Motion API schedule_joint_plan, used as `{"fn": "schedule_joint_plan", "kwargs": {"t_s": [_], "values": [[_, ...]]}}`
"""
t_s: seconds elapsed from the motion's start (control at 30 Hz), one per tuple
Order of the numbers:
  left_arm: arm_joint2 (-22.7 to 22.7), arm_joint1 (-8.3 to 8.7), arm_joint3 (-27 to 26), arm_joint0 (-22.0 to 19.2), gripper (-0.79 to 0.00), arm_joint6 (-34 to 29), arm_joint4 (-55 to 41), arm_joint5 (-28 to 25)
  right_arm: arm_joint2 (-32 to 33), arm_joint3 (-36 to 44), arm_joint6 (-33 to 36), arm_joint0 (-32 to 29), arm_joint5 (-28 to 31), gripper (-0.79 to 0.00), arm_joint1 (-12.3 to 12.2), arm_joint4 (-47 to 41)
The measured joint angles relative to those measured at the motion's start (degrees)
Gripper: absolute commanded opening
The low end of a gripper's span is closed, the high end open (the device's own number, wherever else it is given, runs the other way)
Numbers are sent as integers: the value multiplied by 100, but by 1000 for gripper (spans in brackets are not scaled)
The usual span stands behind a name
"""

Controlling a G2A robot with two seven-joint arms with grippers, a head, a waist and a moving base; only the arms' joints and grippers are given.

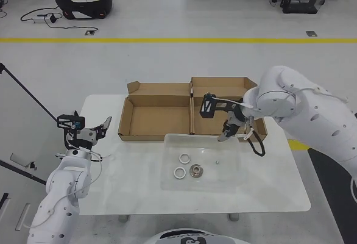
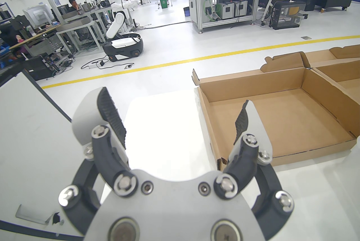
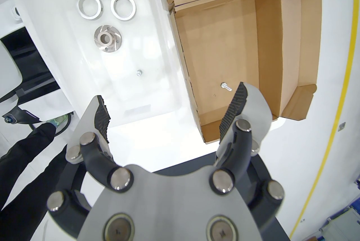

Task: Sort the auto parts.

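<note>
Black-padded fingers spread wide and holding nothing, the left gripper (image 1: 97, 129) hangs over the left edge of the tabletop (image 1: 136, 195), just short of the left cardboard box (image 1: 156, 121). That box sits along the far edge with nothing visible on its floor.

Nearer the middle of the tabletop, touching the boxes' near walls, stands a clear plastic tray (image 1: 239, 180). In it lie two white rings (image 1: 183, 158) (image 1: 180, 172) side by side, a metal flange (image 1: 196, 170) just beside them, and a small nut (image 1: 217, 162) on its own toward the tray's right half.

The right cardboard box (image 3: 225, 42) touches the left one at the far edge, and a single bolt (image 3: 225, 87) lies on its floor.

The right gripper (image 3: 170, 96) hovers above the line where this box meets the tray, its fingers apart and empty.

With one part boxed and four in the tray, sorting looks to be under way but mostly not yet done. This moment reads as the gap between a drop and the next pick. The next move probably falls to the right gripper, which needs to swing over the tray and come down. The nut is closest, but it is tiny and calls for a centred, fine pinch. The rings and flange lie flat, so the fingers would have to straddle a rim.
</note>
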State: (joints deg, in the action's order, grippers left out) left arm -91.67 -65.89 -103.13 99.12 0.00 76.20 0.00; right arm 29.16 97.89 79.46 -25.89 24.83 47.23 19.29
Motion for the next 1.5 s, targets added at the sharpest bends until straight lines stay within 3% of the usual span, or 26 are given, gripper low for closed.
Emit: {"fn": "schedule_joint_plan", "kwargs": {"t_s": [0.53,0.9,1.5], "values": [[0,0,0,0,0,0,0,0,-108,290,-101,-210,97,0,-30,-32],[0,0,0,0,0,0,0,0,-362,466,361,-414,-381,0,-65,6],[0,0,0,0,0,0,0,0,-803,161,650,-425,-651,0,267,-96]]}}
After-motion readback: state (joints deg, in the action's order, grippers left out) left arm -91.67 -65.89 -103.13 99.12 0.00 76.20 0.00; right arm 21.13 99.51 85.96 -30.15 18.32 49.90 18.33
